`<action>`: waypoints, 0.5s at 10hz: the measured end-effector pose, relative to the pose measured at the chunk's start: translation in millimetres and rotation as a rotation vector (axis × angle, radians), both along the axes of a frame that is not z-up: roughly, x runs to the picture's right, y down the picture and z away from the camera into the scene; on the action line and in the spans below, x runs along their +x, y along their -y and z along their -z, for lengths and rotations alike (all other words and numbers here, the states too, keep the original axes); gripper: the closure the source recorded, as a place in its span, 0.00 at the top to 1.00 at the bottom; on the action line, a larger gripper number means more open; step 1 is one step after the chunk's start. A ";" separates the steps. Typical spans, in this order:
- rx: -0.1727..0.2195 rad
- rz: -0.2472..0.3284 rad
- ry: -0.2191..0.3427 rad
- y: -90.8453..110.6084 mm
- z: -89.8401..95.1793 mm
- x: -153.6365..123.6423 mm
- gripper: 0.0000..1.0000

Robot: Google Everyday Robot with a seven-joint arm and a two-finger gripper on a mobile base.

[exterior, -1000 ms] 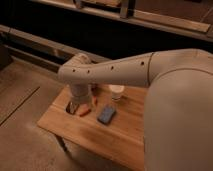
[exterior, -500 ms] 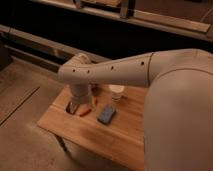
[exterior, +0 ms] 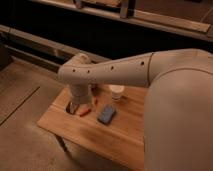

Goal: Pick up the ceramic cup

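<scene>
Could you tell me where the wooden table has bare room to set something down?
The table is bare along its near edge, in front of the blue object, and right of the ceramic cup. The left end is crowded: the end effector hangs there beside the orange item.

Gripper (exterior: 75, 106) hangs high at desk (exterior: 100, 142) left end, touching distance unclear from orange item (exterior: 84, 111). Arm (exterior: 115, 72) overhangs cup (exterior: 116, 92) at centre; blue item (exterior: 106, 115) near, below it. Bare wood lower centre.

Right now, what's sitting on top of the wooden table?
On the table: the ceramic cup at the back, a flat blue object and an orange item. The gripper hangs over its left end in view. The arm covers the right side.
</scene>
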State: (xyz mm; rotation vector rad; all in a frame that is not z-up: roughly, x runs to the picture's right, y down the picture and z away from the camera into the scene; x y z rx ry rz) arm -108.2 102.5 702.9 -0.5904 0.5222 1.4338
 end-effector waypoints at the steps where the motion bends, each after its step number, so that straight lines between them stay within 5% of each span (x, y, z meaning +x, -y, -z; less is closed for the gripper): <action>1: 0.000 -0.001 -0.002 0.4 0.0 -0.3 0.65; 5: 0.023 -0.138 -0.099 51.2 -17.2 2.3 0.65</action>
